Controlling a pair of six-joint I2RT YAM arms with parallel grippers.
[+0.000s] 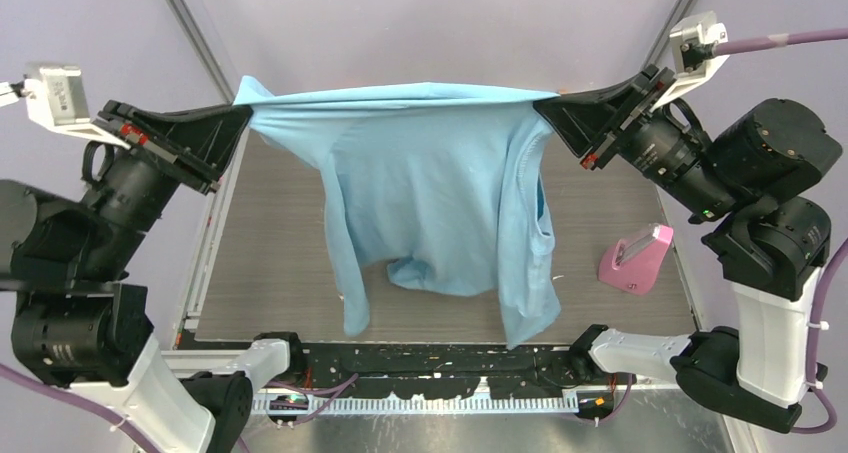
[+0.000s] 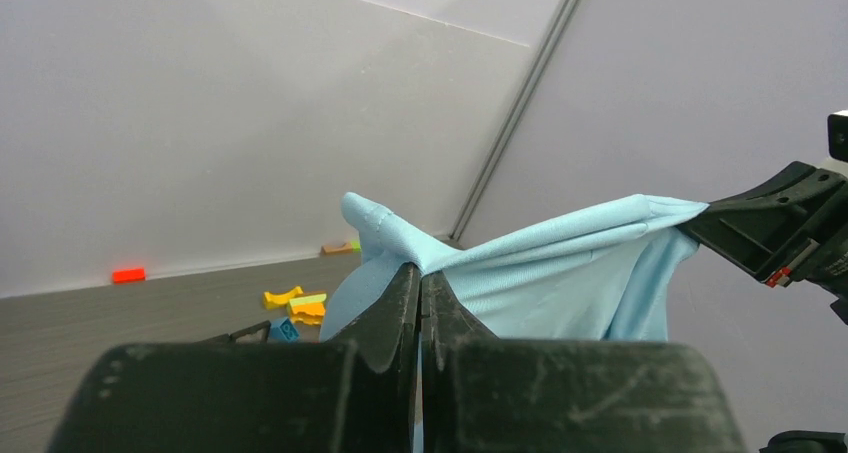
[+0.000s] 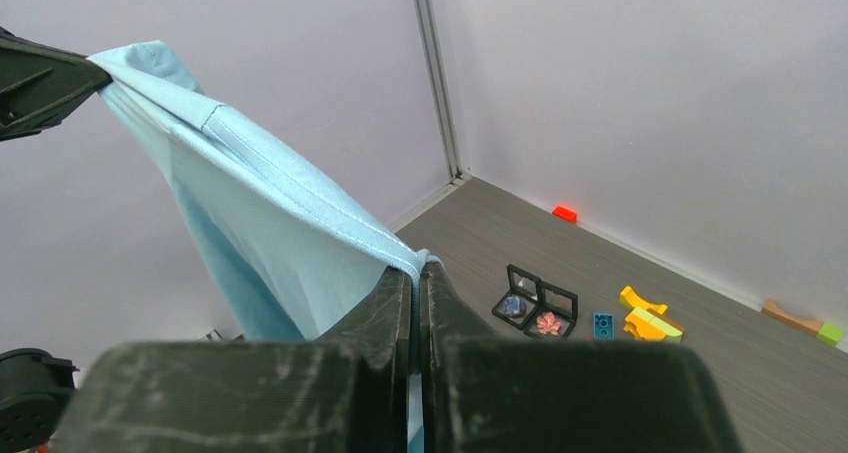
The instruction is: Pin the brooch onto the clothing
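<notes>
We hold both arms raised and spread apart, wrists angled inward. The left gripper [image 1: 238, 115] and the right gripper [image 1: 543, 106] face each other, jaws pressed together.

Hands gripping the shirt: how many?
2. The left hand pinches the shirt at its upper left end, the right hand at its upper right. Neither is hidden.

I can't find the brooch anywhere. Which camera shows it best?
The right wrist view: the pinkish brooch lies in an open black case. The top view shows none of it; the left wrist view shows only the case's corner.
</notes>
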